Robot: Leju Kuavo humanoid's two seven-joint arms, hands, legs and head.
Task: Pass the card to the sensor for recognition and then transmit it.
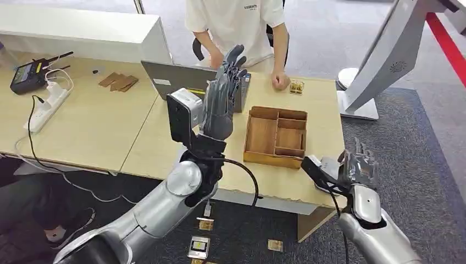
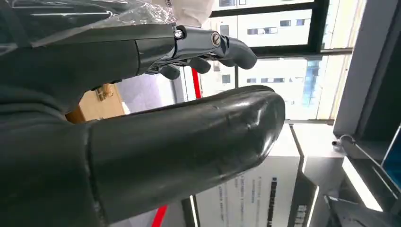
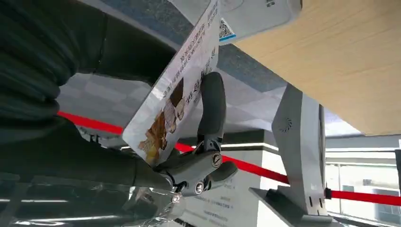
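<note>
Right now the right hand (image 3: 189, 156) pinches the card (image 3: 175, 90) off the desk's (image 1: 99, 126) right edge; the left hand (image 1: 222, 93) is raised, fingers apart, holding nothing.

card (image 3: 177, 90) print blurred, partly behind fingers (image 3: 212, 106).

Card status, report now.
Right hand holds the card near the table edge. Left hand raised, open, empty. Wooden tray ahead; path unobstructed.

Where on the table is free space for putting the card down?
Bare table lies between the power strip and the laptop, and along the front edge beside the wooden tray. Around the laptop, the raised left hand and the person's hand, it is crowded.
</note>
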